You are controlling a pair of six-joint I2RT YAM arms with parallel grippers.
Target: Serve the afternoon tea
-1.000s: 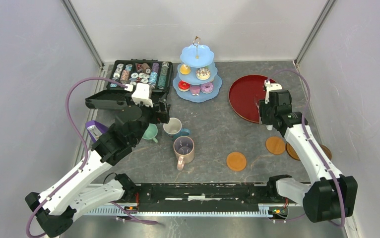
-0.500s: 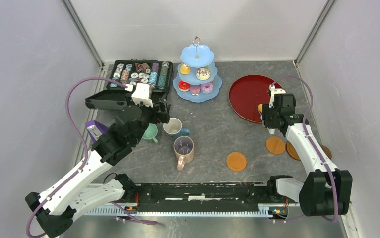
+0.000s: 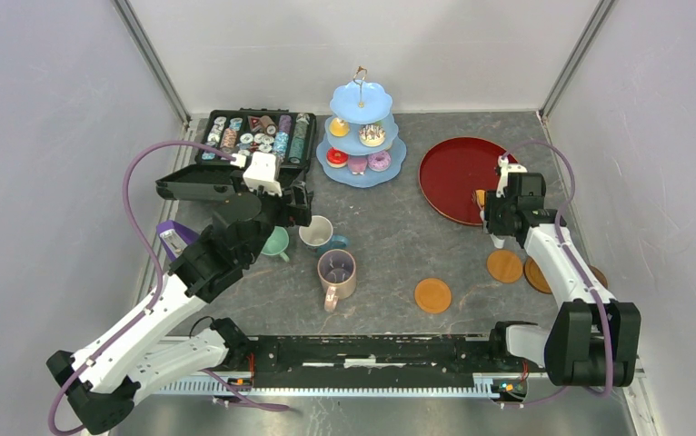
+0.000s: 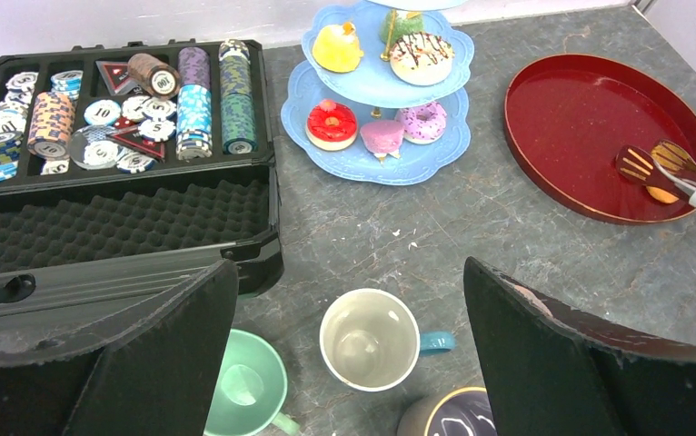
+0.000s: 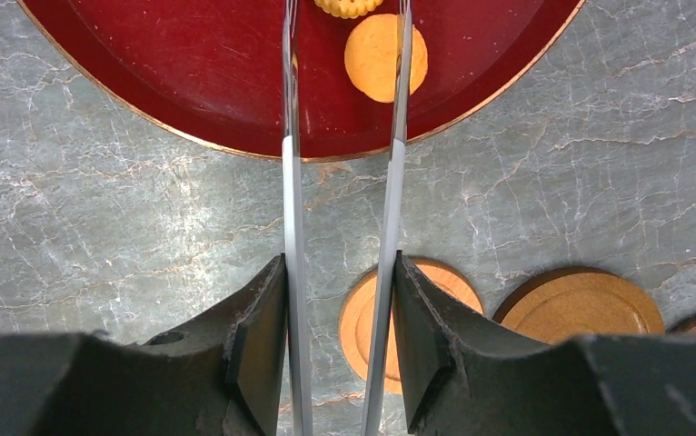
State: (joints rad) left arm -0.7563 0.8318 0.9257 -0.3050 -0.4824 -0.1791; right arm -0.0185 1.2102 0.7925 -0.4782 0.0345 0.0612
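Note:
My left gripper [image 3: 295, 205] is open and empty, hovering over the mugs; in the left wrist view [image 4: 349, 272] its jaws stand wide on either side of the white-and-blue mug [image 4: 369, 339]. The mint green mug [image 4: 244, 381] and the tall pink-purple mug [image 3: 336, 271] stand beside it. The olive mug is not in view. My right gripper [image 5: 338, 272] is shut on metal tongs [image 5: 290, 182], which reach over the red tray [image 5: 190, 82]. A small round orange pastry [image 5: 376, 56] lies on the tray under the tongs. The pale-blue stand [image 3: 360, 136] holds several pastries.
An open black case of poker chips [image 3: 253, 136] lies at the back left. Brown coasters lie at the front right: one [image 3: 432, 295] alone, one [image 5: 435, 282] under my right gripper, and others [image 3: 537, 275] beside it. Grey walls close off the sides and back.
My right gripper has moved a little down and nearer with the tongs, and the orange pastry now shows on the tray. The left arm has not moved.

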